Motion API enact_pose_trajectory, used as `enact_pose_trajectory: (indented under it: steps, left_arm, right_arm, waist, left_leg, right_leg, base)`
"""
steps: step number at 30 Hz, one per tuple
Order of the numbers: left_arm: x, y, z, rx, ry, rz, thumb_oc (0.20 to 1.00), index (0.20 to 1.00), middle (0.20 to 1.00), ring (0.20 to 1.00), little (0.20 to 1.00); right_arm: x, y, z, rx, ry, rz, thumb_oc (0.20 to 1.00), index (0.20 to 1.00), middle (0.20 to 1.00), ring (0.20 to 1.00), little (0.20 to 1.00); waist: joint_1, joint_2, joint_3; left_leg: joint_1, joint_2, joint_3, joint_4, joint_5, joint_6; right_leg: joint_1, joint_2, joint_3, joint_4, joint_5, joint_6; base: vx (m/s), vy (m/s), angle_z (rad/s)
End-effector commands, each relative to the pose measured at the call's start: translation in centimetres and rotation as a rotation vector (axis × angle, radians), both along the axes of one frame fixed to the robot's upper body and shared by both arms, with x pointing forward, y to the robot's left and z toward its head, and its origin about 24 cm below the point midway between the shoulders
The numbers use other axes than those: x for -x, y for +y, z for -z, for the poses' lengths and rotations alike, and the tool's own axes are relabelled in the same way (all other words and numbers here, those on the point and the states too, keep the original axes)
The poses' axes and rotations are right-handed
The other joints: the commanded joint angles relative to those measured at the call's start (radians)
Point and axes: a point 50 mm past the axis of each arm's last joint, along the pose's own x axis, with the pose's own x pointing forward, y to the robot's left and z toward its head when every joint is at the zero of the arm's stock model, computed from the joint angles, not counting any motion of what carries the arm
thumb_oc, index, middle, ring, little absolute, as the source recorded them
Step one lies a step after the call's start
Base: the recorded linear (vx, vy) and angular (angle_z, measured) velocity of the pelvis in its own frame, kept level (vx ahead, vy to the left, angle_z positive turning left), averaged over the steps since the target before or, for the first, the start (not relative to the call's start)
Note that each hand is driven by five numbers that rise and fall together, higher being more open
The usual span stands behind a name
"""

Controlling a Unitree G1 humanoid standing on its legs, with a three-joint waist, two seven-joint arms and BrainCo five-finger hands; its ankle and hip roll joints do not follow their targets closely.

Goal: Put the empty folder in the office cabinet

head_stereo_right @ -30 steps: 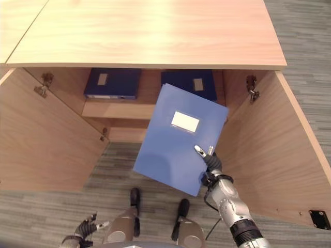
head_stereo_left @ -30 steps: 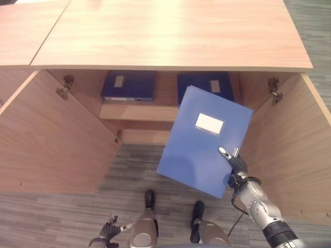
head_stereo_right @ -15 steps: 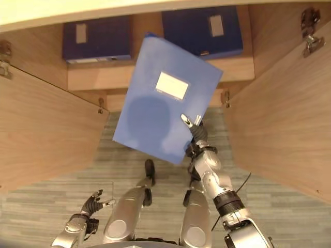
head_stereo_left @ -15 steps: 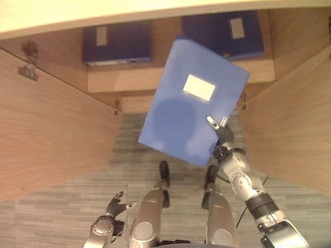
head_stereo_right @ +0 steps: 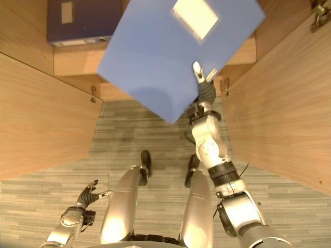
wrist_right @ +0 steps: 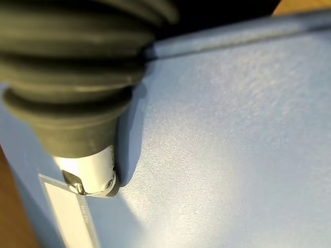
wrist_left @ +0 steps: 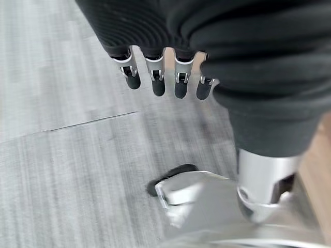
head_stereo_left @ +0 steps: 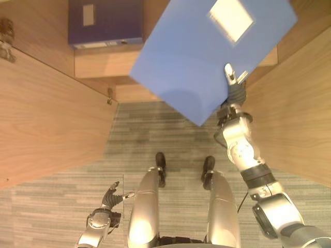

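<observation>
One light-blue folder [head_stereo_left: 207, 49] is pinched at its near edge by the right hand [head_stereo_left: 234, 87], thumb on its face. Left of it lies one dark folder [head_stereo_left: 105, 21] on the shelf [head_stereo_left: 98, 63]. The left hand [head_stereo_left: 109, 197] hangs relaxed, fingers straight, low above the floor [head_stereo_left: 62, 196]. Since half a second ago the right hand's folder has risen farther into the cabinet [head_stereo_left: 46, 119].

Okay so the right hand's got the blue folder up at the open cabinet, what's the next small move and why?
Probably keep pushing the blue folder forward and lower it flat onto the cabinet shelf, on top of the right-hand dark blue folder already lying there. The right hand pinches its near edge, and it hangs tilted above the shelf's front, not yet resting. The left hand hangs low, open.
</observation>
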Motion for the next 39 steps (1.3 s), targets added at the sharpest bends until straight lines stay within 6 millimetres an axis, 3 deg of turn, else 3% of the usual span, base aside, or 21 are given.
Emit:
enact_pose_trajectory:
  steps: [1,2,3,4,11,16,20,25,27,29,35,37,39]
  left_arm:
    - [4.3,2.9,1.0,-0.110,0.131,-0.076,1.000,1.000,1.000,1.000,1.000]
    - [4.4,3.2,1.2,-0.127,0.142,-0.102,1.000,1.000,1.000,1.000,1.000]
    - [4.3,3.1,1.2,-0.127,0.140,-0.102,1.000,1.000,1.000,1.000,1.000]
    - [4.4,3.4,1.3,-0.133,0.145,-0.129,1.000,1.000,1.000,1.000,1.000]
    - [5.6,4.4,1.7,-0.159,0.192,-0.194,1.000,1.000,1.000,1.000,1.000]
    - [5.8,4.6,2.1,-0.160,0.213,-0.234,1.000,1.000,1.000,1.000,1.000]
    - [5.1,4.5,2.1,-0.165,0.204,-0.250,1.000,1.000,1.000,1.000,1.000]
    - [5.0,4.4,2.2,-0.166,0.202,-0.259,1.000,1.000,1.000,1.000,1.000]
    - [5.3,4.9,2.1,-0.179,0.203,-0.273,1.000,1.000,1.000,1.000,1.000]
    - [5.4,5.0,2.1,-0.181,0.203,-0.274,1.000,1.000,1.000,1.000,1.000]
    - [6.4,6.1,2.0,-0.201,0.219,-0.312,1.000,1.000,1.000,1.000,1.000]
    - [7.2,7.0,1.9,-0.219,0.245,-0.328,1.000,1.000,1.000,1.000,1.000]
    - [7.5,7.2,1.9,-0.227,0.255,-0.326,1.000,1.000,1.000,1.000,1.000]
  right_arm:
    - [1.2,-3.0,-6.6,-0.166,-0.283,0.126,0.200,0.200,0.200,0.200,0.200]
    - [0.6,-3.9,-8.5,-0.207,-0.306,0.169,0.200,0.200,0.200,0.200,0.200]
    - [0.6,-3.9,-8.7,-0.207,-0.309,0.169,0.200,0.200,0.200,0.200,0.200]
    - [0.4,-4.4,-10.3,-0.218,-0.330,0.202,0.200,0.200,0.200,0.200,0.200]
    - [-0.8,-7.0,-14.2,-0.345,-0.335,0.302,0.200,0.200,0.200,0.200,0.200]
    - [-2.7,-7.5,-13.7,-0.380,-0.185,0.345,0.200,0.200,0.200,0.200,0.200]
    - [-4.5,-7.3,-11.7,-0.441,-0.030,0.356,0.200,0.200,0.200,0.200,0.200]
    - [-4.7,-7.5,-12.3,-0.495,-0.015,0.361,0.200,0.200,0.200,0.200,0.200]
    - [-4.2,-8.2,-14.1,-0.507,-0.054,0.377,0.200,0.200,0.200,0.200,0.200]
    - [-4.1,-8.6,-14.6,-0.510,-0.063,0.385,0.200,0.200,0.200,0.200,0.200]
    - [-3.1,-11.1,-17.1,-0.521,-0.105,0.440,0.200,0.200,0.200,0.200,0.200]
    - [-1.9,-13.1,-19.0,-0.499,-0.141,0.486,0.200,0.200,0.200,0.200,0.200]
    - [-1.4,-13.9,-19.7,-0.496,-0.163,0.503,0.200,0.200,0.200,0.200,0.200]
  waist:
    - [0.018,-0.010,-0.067]
    - [0.026,-0.016,-0.072]
    - [0.026,-0.015,-0.070]
    - [0.033,-0.021,-0.078]
    - [0.057,-0.033,-0.097]
    - [0.072,-0.040,-0.107]
    - [0.085,-0.039,-0.122]
    - [0.095,-0.042,-0.135]
    - [0.107,-0.046,-0.145]
    - [0.110,-0.046,-0.146]
    - [0.140,-0.051,-0.162]
    - [0.161,-0.043,-0.169]
    - [0.167,-0.037,-0.170]
  left_leg:
    - [-0.050,0.042,-0.093,0.035,-0.028,-0.004]
    - [-0.056,0.046,-0.098,0.050,-0.038,-0.006]
    - [-0.057,0.046,-0.098,0.052,-0.039,-0.007]
    - [-0.059,0.046,-0.105,0.060,-0.046,-0.009]
    - [-0.051,0.045,-0.119,0.062,-0.058,-0.023]
    - [-0.051,0.043,-0.126,0.059,-0.059,-0.030]
    - [-0.058,0.038,-0.135,0.063,-0.062,-0.032]
    - [-0.057,0.036,-0.140,0.058,-0.064,-0.036]
    - [-0.053,0.035,-0.145,0.054,-0.064,-0.038]
    - [-0.050,0.034,-0.147,0.051,-0.064,-0.039]
    - [-0.032,0.026,-0.159,0.033,-0.062,-0.046]
    - [-0.032,0.013,-0.179,0.038,-0.061,-0.045]
    - [-0.033,0.007,-0.185,0.036,-0.061,-0.046]
  right_leg:
    - [0.114,-0.045,-0.040,0.025,-0.054,0.033]
    - [0.108,-0.048,-0.047,0.043,-0.065,0.033]
    - [0.106,-0.048,-0.047,0.044,-0.066,0.033]
    - [0.108,-0.049,-0.052,0.057,-0.077,0.031]
    - [0.125,-0.055,-0.067,0.073,-0.097,0.033]
    - [0.124,-0.054,-0.073,0.081,-0.100,0.033]
    - [0.128,-0.055,-0.081,0.090,-0.108,0.033]
    - [0.133,-0.057,-0.090,0.093,-0.112,0.037]
    - [0.143,-0.059,-0.096,0.093,-0.116,0.041]
    - [0.148,-0.061,-0.099,0.093,-0.117,0.042]
    - [0.182,-0.067,-0.114,0.084,-0.116,0.054]
    - [0.213,-0.081,-0.142,0.096,-0.126,0.059]
    - [0.217,-0.084,-0.147,0.100,-0.128,0.061]
  base:
    - [0.03,-0.066,0.16]
    - [0.02,-0.043,0.19]
    - [0.03,-0.052,0.17]
    - [0.02,-0.023,0.07]
    - [0.02,-0.020,0.05]
    - [0.00,-0.007,0.04]
    - [0.00,-0.002,0.01]
    - [0.02,-0.007,0.05]
    - [0.05,-0.015,0.10]
    - [0.03,-0.014,0.11]
    - [0.02,-0.003,0.12]
    - [0.02,-0.008,0.11]
    - [0.01,-0.011,0.27]
